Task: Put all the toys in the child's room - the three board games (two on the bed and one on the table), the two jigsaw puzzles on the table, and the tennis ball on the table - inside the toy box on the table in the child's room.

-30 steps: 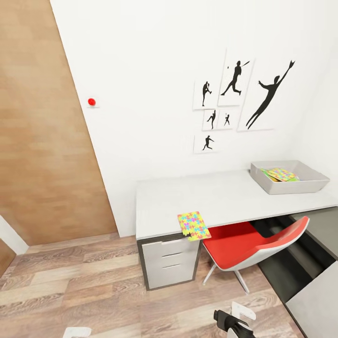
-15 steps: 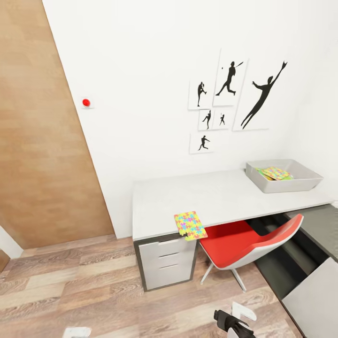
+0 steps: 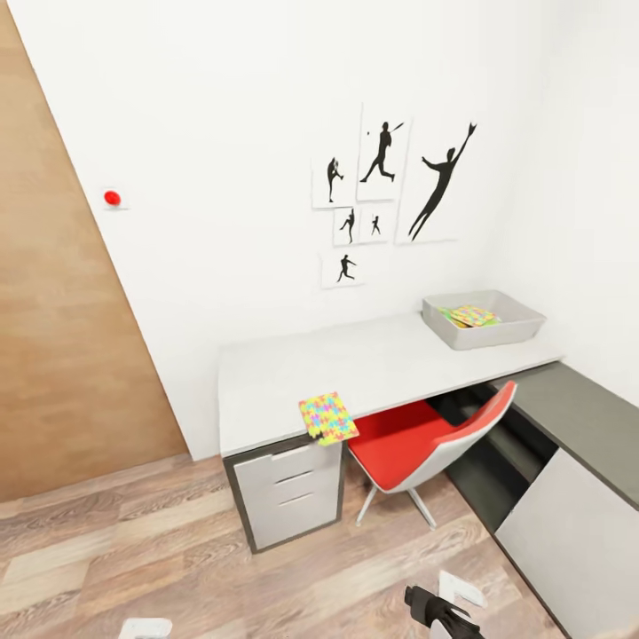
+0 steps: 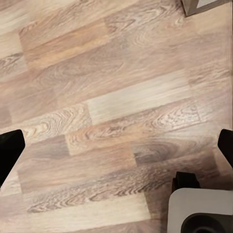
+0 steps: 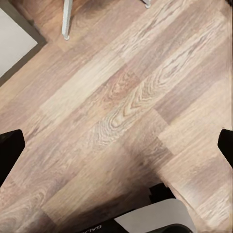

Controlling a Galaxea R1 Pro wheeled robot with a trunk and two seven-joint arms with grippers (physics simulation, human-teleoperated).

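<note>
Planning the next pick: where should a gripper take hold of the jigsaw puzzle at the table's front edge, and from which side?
Probably by the overhanging corner of the jigsaw puzzle, coming from the room side, in front of the table. It lies flat and thin, poking past the edge above the drawers, so one finger could likely slip beneath it.

Head camera overlooks the table (image 3: 382, 364); wrist cameras face floor (image 4: 116, 97).

Desk top (image 3: 373, 364) mostly bare, red chair (image 3: 426, 439) right of drawers, floor (image 3: 133, 550) open
</note>
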